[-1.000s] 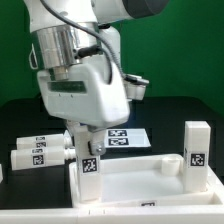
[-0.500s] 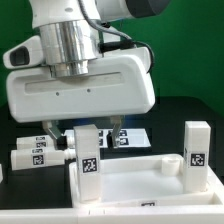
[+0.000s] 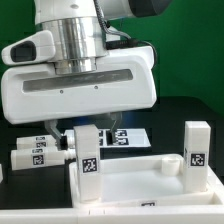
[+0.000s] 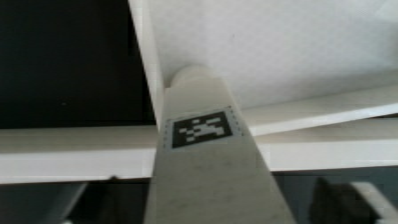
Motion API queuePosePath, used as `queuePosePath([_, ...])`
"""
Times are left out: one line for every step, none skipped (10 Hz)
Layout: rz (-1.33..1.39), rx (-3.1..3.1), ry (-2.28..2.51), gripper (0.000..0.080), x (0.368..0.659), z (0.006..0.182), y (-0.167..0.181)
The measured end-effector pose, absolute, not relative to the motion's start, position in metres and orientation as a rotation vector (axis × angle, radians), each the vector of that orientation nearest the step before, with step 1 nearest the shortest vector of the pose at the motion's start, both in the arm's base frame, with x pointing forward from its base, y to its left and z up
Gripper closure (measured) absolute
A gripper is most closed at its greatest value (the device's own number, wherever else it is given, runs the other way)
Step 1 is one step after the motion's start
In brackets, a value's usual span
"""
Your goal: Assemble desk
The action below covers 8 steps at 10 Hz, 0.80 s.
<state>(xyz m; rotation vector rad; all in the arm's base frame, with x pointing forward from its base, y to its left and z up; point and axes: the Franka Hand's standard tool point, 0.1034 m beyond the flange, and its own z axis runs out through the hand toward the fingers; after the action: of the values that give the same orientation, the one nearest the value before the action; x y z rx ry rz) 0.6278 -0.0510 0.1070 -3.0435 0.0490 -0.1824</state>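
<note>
Because the tool (image 3: 83,126) hangs wide-jawed astride the upright leg (image 3: 88,155) standing in the tabletop's (image 3: 140,188) corner on the exterior view's left, a sideways drift could knock that leg crooked.

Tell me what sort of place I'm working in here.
Probably a robotics lab test bench: a black table against a green backdrop, a marker board lying on it, and white desk legs carrying square tags.

Bright, even overhead light fills the exterior view; my big white plastic casing (image 3: 80,95) glares mildly. My wrist view is soft: the white square tagged leg (image 4: 210,150) blurs close up.
</note>
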Motion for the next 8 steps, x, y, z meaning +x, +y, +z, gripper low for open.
queuePosePath([-0.177, -3.034, 0.162, 0.0465, 0.6278, 0.107, -0.0508])
queuePosePath([-0.172, -3.019, 0.308, 0.0515, 0.628, 0.1071, -0.0522])
queuePosePath([-0.162, -2.979, 0.559, 0.0515, 0.6289, 0.1082, -0.0527])
queuePosePath([-0.146, -2.911, 0.825, 0.0515, 0.629, 0.1087, -0.0526])
queuePosePath([-0.119, -2.803, 1.136, 0.0515, 0.6286, 0.1089, -0.0522])
queuePosePath([-0.099, -2.683, 1.381, 0.0515, 0.6289, 0.1075, -0.0522])
queuePosePath([-0.066, -2.507, 1.64, 0.0515, 0.6288, 0.1064, -0.0524])
queuePosePath([-0.052, -2.423, 1.739, 0.0515, 0.6287, 0.1065, -0.0541])
